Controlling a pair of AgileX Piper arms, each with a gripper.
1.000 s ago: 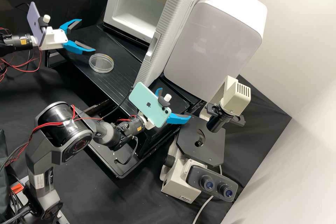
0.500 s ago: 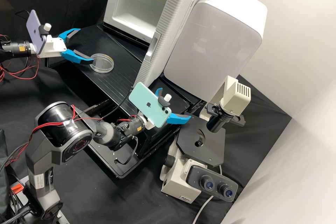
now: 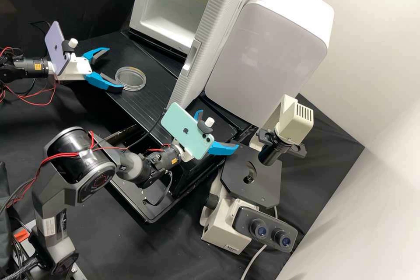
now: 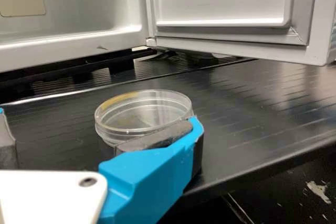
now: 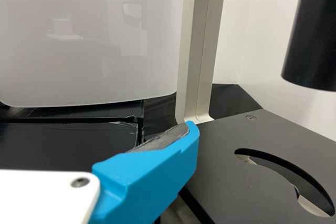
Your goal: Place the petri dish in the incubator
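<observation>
A clear round petri dish (image 3: 130,78) (image 4: 143,115) lies on the black ribbed bench top in front of the white incubator (image 3: 173,2), whose door (image 3: 214,30) stands swung open. My left gripper (image 3: 113,70) (image 4: 97,125) is open at the dish's near side. One blue finger (image 4: 157,163) is close against the dish rim and the other finger (image 4: 4,142) stands well apart. My right gripper (image 3: 214,133) is open and holds nothing. It hangs over the black stage of the microscope (image 5: 262,171), with one finger (image 5: 152,163) showing.
A grey-white microscope (image 3: 251,210) stands at the front right, its eyepieces toward the bench's front. The open incubator door takes up the room between the dish and the microscope. Red cables (image 3: 26,92) trail at the far left. The incubator's inner floor (image 4: 63,38) lies just behind the dish.
My left gripper has moved right and down toward the petri dish, so its open fingers now stand at the dish. The right arm has kept still, and the dish has shifted slightly to the right.
</observation>
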